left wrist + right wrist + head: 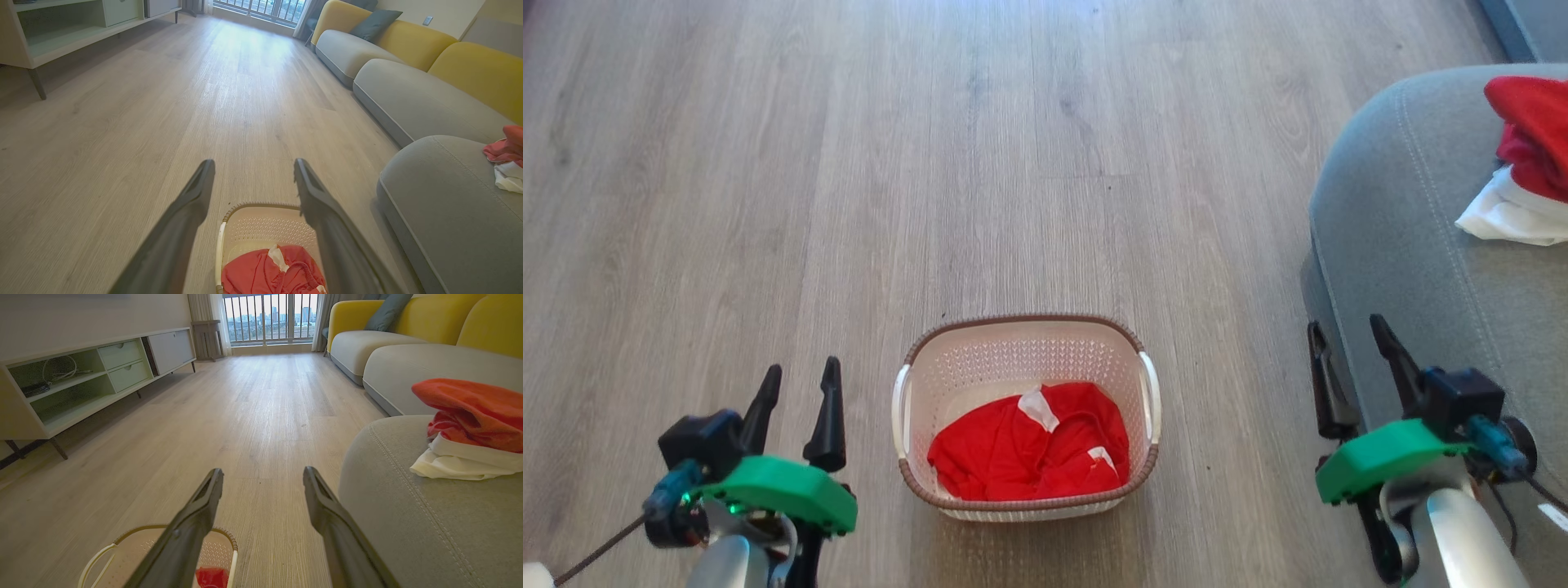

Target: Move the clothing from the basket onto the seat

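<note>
The cream basket [947, 359] with a brown rim stands on the wooden floor between my arms. A red garment [1029, 449] with white labels lies crumpled inside it, also seen in the left wrist view as red clothing [269, 273]. Another red and white garment [1523, 163] rests on the grey seat [1388, 229] at the right. My left gripper [796, 380] is open at the lower left, left of the basket. My right gripper [1347, 335] is open at the lower right, over the seat's edge. Both hold nothing.
A long sofa with grey cushions and yellow backs [392, 61] runs along the right. A low pale cabinet [81, 379] lines the left wall. Wooden floor [931, 163] stretches ahead of the basket toward a window.
</note>
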